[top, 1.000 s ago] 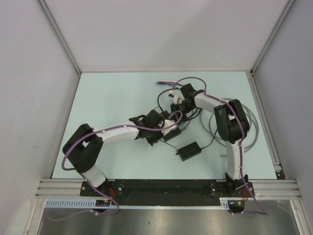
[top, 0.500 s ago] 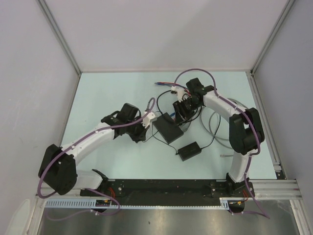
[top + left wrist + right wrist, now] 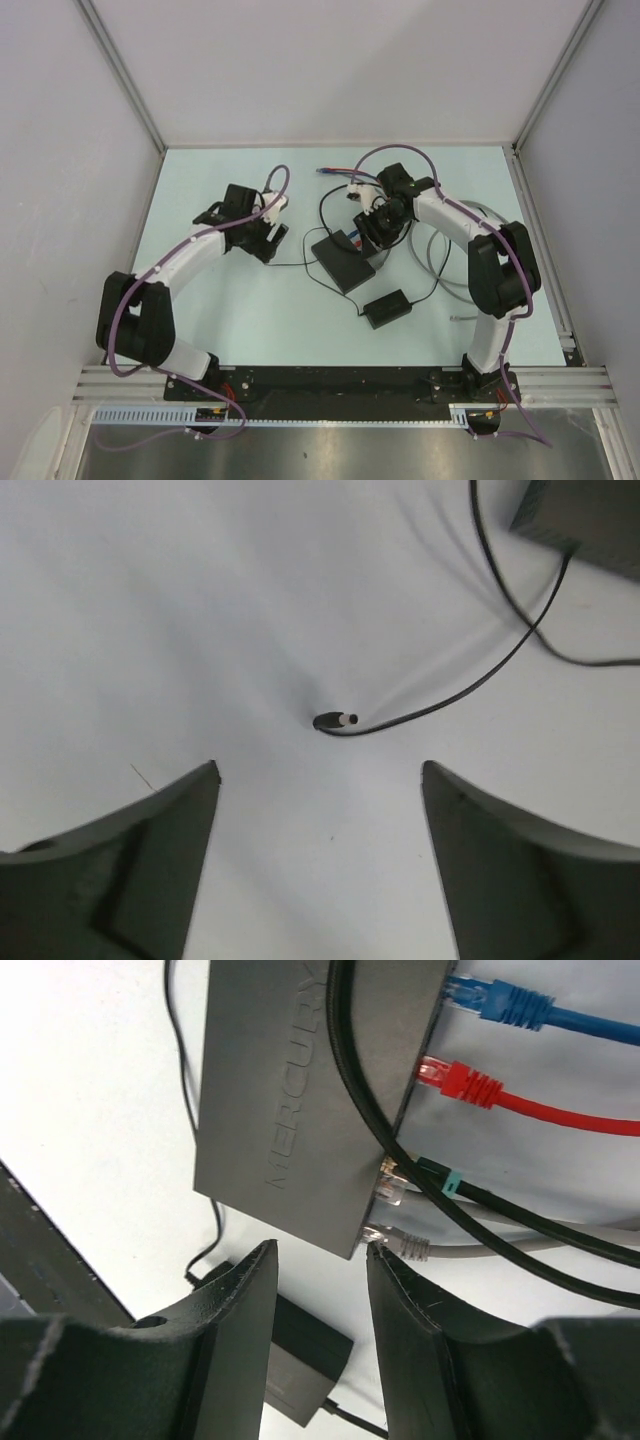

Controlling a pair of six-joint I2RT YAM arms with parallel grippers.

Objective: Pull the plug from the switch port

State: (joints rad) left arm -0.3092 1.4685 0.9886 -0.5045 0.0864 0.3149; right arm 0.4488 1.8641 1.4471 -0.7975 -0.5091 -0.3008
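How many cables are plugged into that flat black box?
5, on one edge of the switch: blue cable, red cable, teal-tagged black cable, two grey cables. Others may be hidden.

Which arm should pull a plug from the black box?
Right. Its open jaws sit at the switch, beside a grey plug. The left jaws hang over a loose cable end.

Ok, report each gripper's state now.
Left gripper: open, empty, over the loose small black barrel plug.
Right gripper: open, empty, by the flat matte-black switch box.
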